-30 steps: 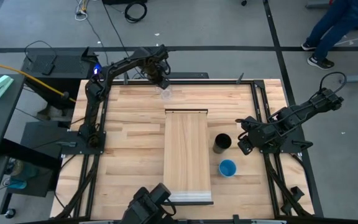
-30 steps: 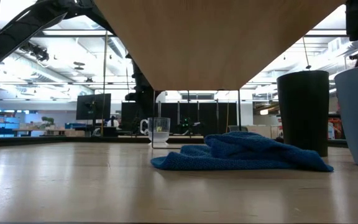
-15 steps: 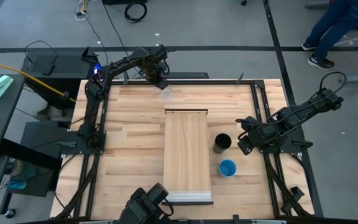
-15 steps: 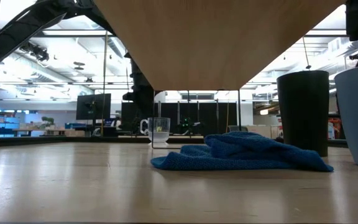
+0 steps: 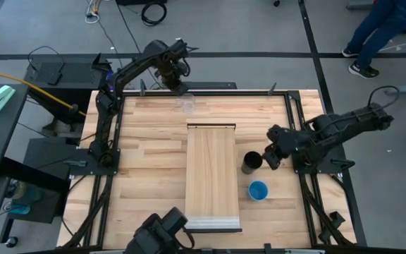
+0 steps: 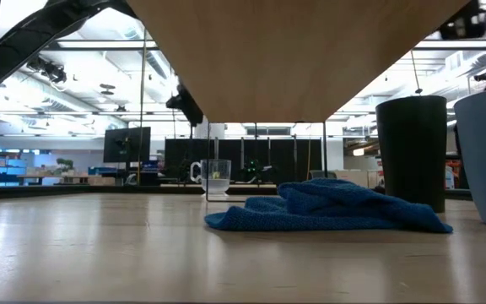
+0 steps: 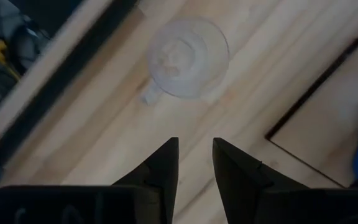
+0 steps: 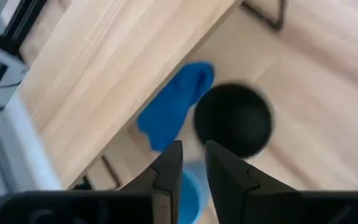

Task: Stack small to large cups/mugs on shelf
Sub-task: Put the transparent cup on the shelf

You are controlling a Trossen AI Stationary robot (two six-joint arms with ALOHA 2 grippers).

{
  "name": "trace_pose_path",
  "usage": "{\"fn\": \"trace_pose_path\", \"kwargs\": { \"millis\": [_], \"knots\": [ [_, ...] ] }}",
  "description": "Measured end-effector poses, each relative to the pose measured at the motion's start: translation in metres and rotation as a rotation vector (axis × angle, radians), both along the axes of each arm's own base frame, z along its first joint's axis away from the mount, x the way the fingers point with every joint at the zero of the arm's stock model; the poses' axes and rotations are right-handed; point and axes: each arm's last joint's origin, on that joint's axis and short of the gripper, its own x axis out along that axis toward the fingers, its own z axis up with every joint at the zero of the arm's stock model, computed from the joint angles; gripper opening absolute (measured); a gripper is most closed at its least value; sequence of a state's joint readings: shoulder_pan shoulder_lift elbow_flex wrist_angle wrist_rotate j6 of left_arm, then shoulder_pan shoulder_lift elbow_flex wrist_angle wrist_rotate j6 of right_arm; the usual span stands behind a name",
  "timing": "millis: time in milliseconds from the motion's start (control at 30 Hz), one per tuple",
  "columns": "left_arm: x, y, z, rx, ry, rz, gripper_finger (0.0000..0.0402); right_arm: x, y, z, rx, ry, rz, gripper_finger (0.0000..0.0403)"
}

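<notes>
A small clear cup [image 5: 187, 106] with a small side handle stands upright on the tabletop near the far edge; it also shows in the low view [image 6: 216, 179] and the left wrist view [image 7: 187, 57]. My left gripper [image 5: 177, 83] is open, above the cup and just to its far side [image 7: 195, 146]. A black cup [image 5: 251, 162] and a blue cup [image 5: 258, 190] stand upright to the right of the raised light-wood shelf [image 5: 212, 176]. My right gripper [image 5: 268, 159] is part open, just right of and above the black cup [image 8: 234, 119].
A crumpled blue cloth [image 6: 327, 207] lies on the tabletop under the shelf and shows past the shelf's edge [image 8: 173, 106]. The shelf's metal strip [image 5: 213, 224] is at its near end. A person's legs [image 5: 383, 28] are on the floor beyond the table's far right corner.
My left gripper has risen and drawn back toward the table's far edge, away from the clear cup, which stays where it was. My right arm has lifted, and its gripper has gone a little toward the table's left, closer to the black cup.
</notes>
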State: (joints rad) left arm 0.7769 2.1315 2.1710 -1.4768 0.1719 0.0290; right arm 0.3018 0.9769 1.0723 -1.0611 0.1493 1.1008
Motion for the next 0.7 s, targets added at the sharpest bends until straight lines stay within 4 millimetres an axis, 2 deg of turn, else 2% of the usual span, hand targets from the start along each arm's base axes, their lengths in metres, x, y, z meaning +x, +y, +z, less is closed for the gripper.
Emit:
{"fn": "trace_pose_path", "kwargs": {
  "millis": [100, 200, 433, 533, 700],
  "knots": [
    [-0.002, 0.003, 0.005, 0.027, -0.013, 0.014, 0.0107, 0.003, -0.012, 0.003, -0.035, -0.004, -0.025, 0.0067],
    [0.0, 0.006, 0.0, 0.039, -0.024, 0.012, 0.0107, 0.004, -0.023, 0.002, -0.022, 0.017, -0.051, 0.0055],
    [0.006, 0.01, -0.027, 0.043, -0.018, -0.038, 0.0107, 0.003, -0.026, 0.001, 0.003, 0.041, -0.032, 0.0044],
    [0.0, 0.011, -0.041, 0.019, 0.016, -0.094, 0.0107, 0.008, -0.027, 0.002, 0.003, 0.006, -0.021, 0.0044],
    [-0.007, 0.021, -0.057, 0.024, 0.017, -0.089, 0.0107, 0.016, -0.031, 0.002, -0.003, -0.02, -0.023, 0.0044]
  ]
}}
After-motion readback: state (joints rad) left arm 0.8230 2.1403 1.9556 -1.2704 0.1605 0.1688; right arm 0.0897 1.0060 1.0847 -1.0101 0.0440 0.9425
